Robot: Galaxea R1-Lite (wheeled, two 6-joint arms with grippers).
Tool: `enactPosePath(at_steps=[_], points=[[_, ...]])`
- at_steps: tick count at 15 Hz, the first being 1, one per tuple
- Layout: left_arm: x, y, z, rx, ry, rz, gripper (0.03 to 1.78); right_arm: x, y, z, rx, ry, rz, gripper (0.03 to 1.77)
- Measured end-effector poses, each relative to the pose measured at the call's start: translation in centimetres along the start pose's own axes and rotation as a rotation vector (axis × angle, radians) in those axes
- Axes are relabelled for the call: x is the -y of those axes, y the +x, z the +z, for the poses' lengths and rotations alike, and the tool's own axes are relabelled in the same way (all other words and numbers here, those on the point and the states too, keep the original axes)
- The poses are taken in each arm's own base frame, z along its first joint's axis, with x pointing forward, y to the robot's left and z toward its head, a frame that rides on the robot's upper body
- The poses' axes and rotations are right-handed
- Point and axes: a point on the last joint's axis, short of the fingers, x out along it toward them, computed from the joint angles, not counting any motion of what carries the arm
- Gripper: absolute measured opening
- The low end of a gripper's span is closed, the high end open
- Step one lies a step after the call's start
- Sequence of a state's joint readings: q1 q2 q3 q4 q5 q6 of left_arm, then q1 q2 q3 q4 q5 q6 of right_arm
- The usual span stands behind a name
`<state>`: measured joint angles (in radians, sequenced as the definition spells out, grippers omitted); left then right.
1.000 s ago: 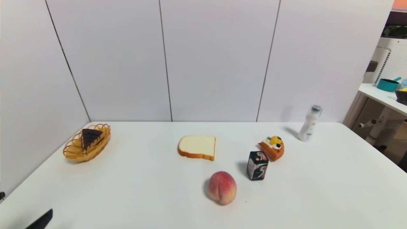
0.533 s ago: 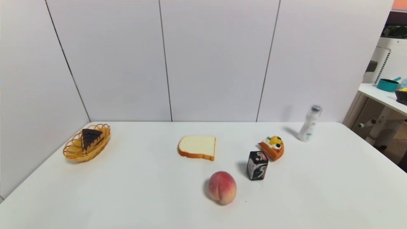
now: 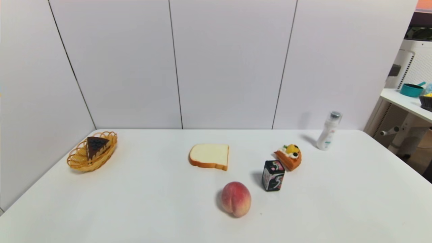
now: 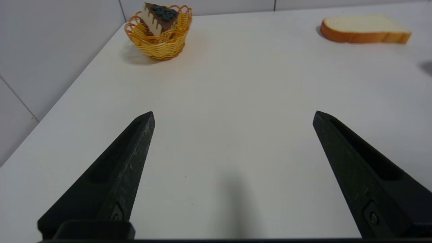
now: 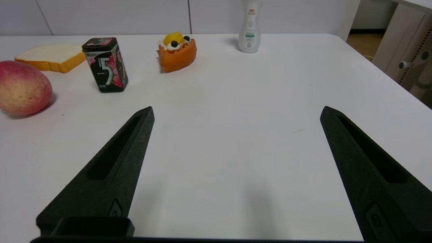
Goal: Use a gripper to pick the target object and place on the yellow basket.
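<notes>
The chocolate cake slice [image 3: 96, 145] [image 4: 158, 18] lies inside the yellow basket [image 3: 78, 160] [image 4: 161, 47] at the table's far left corner, dark blueberry top up. My left gripper [image 4: 233, 113] hangs open and empty over bare table near the front left, well short of the basket. My right gripper [image 5: 236, 109] is also open and empty above the front right of the table. Neither gripper shows in the head view.
A bread slice [image 3: 209, 156], a peach [image 3: 236, 198], a small black tin [image 3: 273, 175], an orange fruit-topped cake slice [image 3: 289, 156] and a white bottle [image 3: 329, 131] stand on the white table [image 3: 152, 202]. White wall panels close the back and left.
A second ago a black tip of the left gripper showed at the head view's lower left corner; it has since withdrawn out of that view. The objects have not moved.
</notes>
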<state>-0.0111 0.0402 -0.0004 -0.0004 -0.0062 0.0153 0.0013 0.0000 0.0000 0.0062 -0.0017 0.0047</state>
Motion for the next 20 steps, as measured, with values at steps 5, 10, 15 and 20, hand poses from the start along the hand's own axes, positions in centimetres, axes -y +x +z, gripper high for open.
enactPosePath(at_steps=[5,10,15,20], points=[[-0.01,-0.29,-0.11,0.038,-0.022,0.007,1.69,0.0,0.0,0.0,0.0,0.0,0.0,1.7],[-0.01,-0.31,-0.11,0.041,-0.022,0.007,1.69,0.0,0.0,0.0,0.0,0.0,0.0,1.7],[-0.01,-0.31,-0.12,0.041,-0.022,0.007,1.69,0.0,0.0,0.0,0.0,0.0,-0.001,1.7],[-0.01,-0.31,-0.11,0.041,-0.022,0.007,1.69,0.0,0.0,0.0,0.0,0.001,0.0,1.7]])
